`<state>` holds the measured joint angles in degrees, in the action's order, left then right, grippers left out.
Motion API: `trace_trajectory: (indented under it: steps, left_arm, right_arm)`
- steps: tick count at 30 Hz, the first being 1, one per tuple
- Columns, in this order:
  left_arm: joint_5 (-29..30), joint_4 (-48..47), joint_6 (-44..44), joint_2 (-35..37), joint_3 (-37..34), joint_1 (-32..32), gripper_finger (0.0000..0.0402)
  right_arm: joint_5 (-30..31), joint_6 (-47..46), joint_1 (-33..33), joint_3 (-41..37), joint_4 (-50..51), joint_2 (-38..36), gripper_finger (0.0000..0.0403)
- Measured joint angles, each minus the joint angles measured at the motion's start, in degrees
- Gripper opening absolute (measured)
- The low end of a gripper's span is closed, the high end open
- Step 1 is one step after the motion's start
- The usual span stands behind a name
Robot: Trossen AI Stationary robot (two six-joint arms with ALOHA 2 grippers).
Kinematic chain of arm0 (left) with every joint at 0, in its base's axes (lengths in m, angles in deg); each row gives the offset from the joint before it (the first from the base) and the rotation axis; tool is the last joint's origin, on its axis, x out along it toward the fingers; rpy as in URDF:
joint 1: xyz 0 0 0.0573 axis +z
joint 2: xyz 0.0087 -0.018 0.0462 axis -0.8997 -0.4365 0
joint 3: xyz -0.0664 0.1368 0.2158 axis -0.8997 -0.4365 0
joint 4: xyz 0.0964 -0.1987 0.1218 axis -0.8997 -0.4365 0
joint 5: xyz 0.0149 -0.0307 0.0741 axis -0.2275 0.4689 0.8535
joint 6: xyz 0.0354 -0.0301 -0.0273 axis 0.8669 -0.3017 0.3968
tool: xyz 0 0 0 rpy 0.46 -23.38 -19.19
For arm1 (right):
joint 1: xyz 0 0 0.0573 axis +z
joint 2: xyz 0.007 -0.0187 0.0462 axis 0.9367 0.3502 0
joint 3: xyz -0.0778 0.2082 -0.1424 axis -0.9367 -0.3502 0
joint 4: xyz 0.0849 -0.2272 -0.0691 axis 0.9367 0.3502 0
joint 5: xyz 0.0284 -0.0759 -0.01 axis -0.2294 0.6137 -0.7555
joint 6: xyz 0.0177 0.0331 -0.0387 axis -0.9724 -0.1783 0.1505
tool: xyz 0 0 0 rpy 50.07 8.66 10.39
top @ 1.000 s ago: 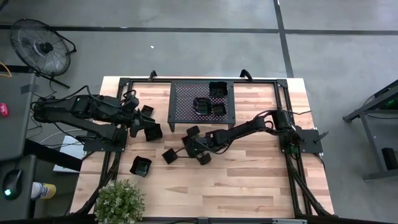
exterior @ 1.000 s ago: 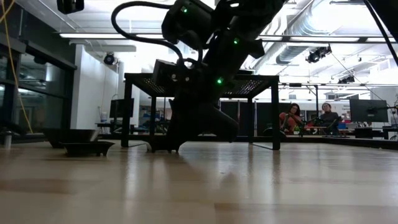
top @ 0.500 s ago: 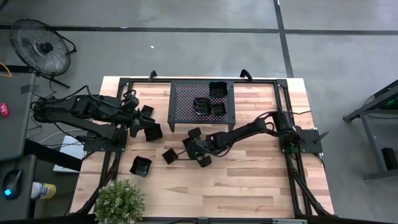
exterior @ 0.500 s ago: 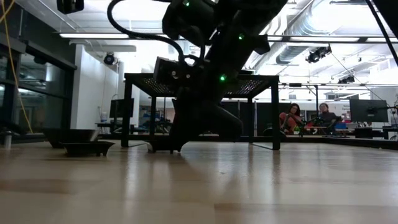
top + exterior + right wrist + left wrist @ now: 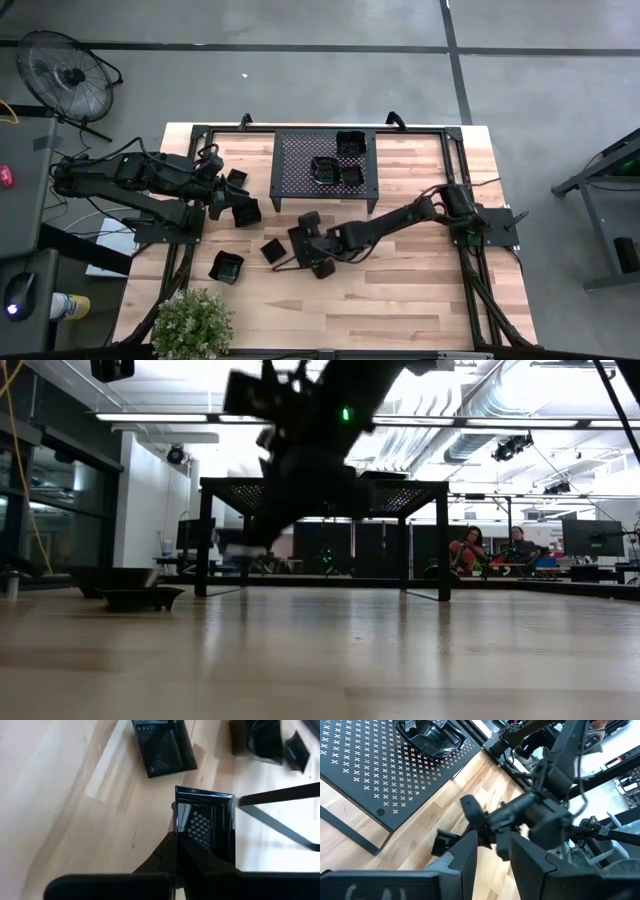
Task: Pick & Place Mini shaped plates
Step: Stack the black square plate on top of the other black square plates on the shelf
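Right gripper has its jaws clamped tight on the edge of a square plate, which the right wrist view shows up off the wood with a lattice pattern reflected in its gloss. Left gripper sits over at the left side of the table; its two fingers stand partly apart, and I honestly can't tell whether they're pinching anything.

Biggest thing first: the wooden table, with a dark frame running round its edges. At the back middle stands the black perforated rack on legs, and three plates sit on its right half, one at the far corner and two touching nearer the front. The right arm stretches from the right edge toward the table's middle, ending just in front of the rack. A potted plant sits at the near left corner.

Loose plates are scattered left of centre: a wavy-rimmed one near the plant, a small square one just left of the right gripper, and a couple bunched around the left gripper. In the low view two shallow dishes rest on the wood at the left, and two people sit way back in the room.
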<state>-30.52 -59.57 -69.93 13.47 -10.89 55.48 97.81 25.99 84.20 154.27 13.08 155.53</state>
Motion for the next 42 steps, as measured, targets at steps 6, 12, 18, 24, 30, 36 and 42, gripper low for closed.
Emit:
trace_trajectory:
  steps: [6,12,18,24,30,36,42]
  left_arm:
    - [0.02,0.01,0.0,0.0,0.0,0.0,0.0108]
    - [0.02,0.02,0.0,0.0,0.0,0.0,0.0108]
    - [0.02,0.0,0.0,0.0,0.0,-0.01,0.0108]
    - [0.02,-0.04,0.14,0.0,0.0,-0.02,0.0108]
    - [0.02,0.24,1.13,0.0,0.0,-0.02,0.0108]
    - [-0.13,0.26,1.43,0.0,0.0,-0.02,0.0108]
    - [-0.35,0.22,1.75,0.0,0.0,-0.02,0.0108]
  right_arm:
    - [3.43,-2.41,2.37,9.66,10.01,0.0,0.0]
    - [6.15,-4.74,3.75,18.2,18.84,0.0,0.0]
    - [9.49,-9.99,3.84,21.88,28.44,-1.54,0.0]
    - [14.24,-17.06,4.75,19.5,38.06,-7.42,0.0]
    - [18.54,-23.13,5.0,13.13,46.57,-16.83,0.0]
    - [17.22,-20.12,3.0,0.5,44.89,-28.74,0.0]
    - [11.81,-8.19,-3.3,-10.22,33.18,-36.88,0.0]
